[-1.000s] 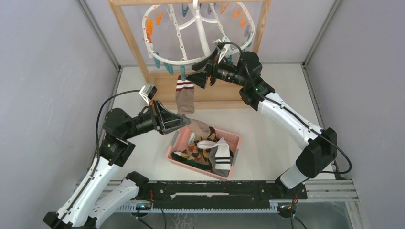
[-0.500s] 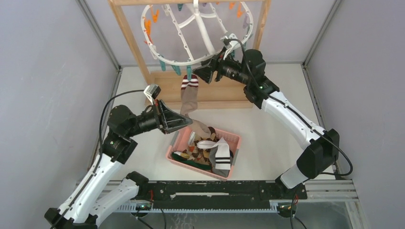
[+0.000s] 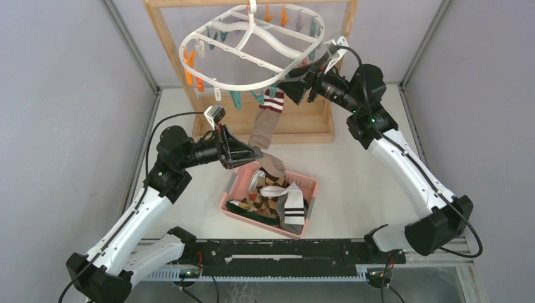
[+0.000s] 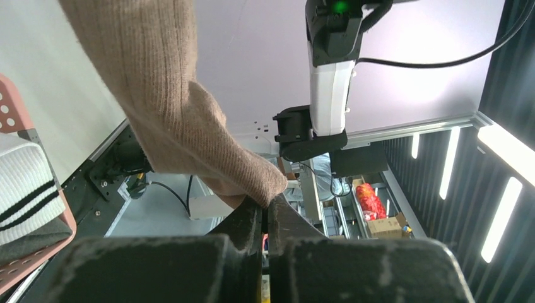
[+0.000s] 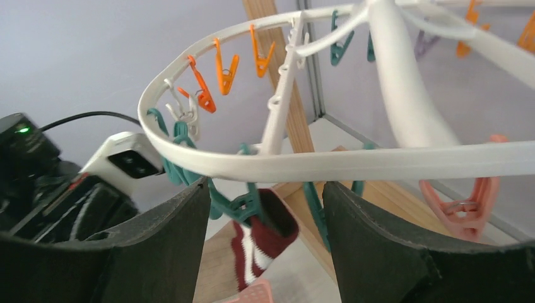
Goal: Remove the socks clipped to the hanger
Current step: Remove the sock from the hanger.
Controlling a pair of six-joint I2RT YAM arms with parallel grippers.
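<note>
The white oval hanger (image 3: 217,79) hangs tilted from the wooden frame, with orange and teal clips along its rim. One beige sock (image 3: 262,129) with a maroon-and-white cuff hangs from a teal clip (image 3: 272,93) on the near rim. My left gripper (image 3: 258,153) is shut on its middle, near the heel, and the left wrist view shows the beige sock (image 4: 170,107) pinched between the tips of the left gripper (image 4: 266,205). My right gripper (image 5: 265,186) is open at the hanger rim (image 5: 353,164), with the teal clip (image 5: 243,205) and the cuff (image 5: 268,240) between its fingers.
A pink basket (image 3: 233,189) holding several loose socks sits just below the left gripper. The wooden frame (image 3: 169,47) stands at the back with its base (image 3: 303,126) on the table. Grey walls close in both sides.
The hanger has swung and tilted to the right with the right gripper at its rim. The clipped sock moved right, and the left gripper followed, still holding it near the heel.
</note>
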